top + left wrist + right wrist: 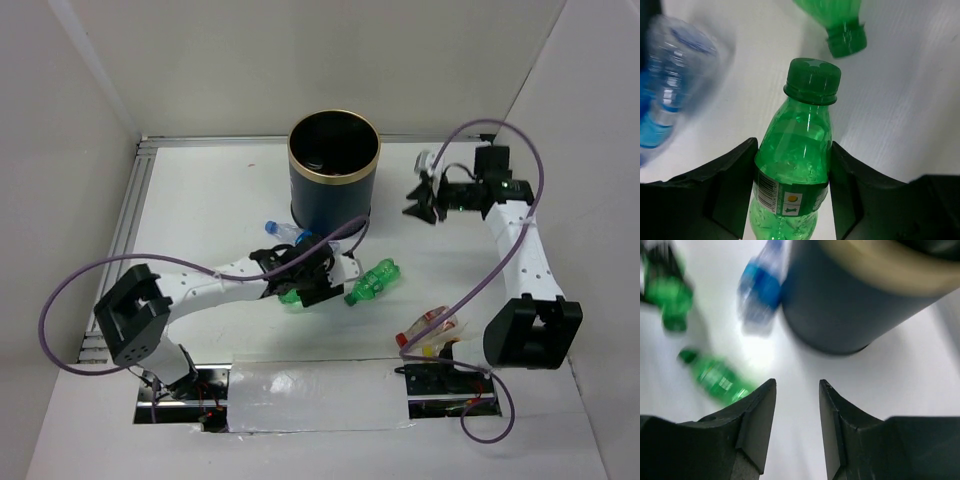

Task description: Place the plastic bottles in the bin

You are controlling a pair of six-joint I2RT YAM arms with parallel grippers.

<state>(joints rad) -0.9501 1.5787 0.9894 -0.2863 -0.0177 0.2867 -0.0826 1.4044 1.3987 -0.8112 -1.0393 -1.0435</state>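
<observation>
My left gripper (792,144) is low over the table in front of the bin (333,170), and its jaws press both sides of a green plastic bottle (805,115) at the label. In the top view that bottle (292,297) pokes out beside the left gripper (310,280). A second green bottle (372,282) lies just to its right. Left of the bin's foot lies a clear bottle with a blue label (285,232). My right gripper (420,200) hangs right of the bin, jaws apart with nothing between them (797,382).
A crushed clear bottle with a red label (430,325) lies by the right arm's base. Its white camera mount (427,160) shows on the right gripper. White walls enclose the table on three sides. A purple cable loops over each arm.
</observation>
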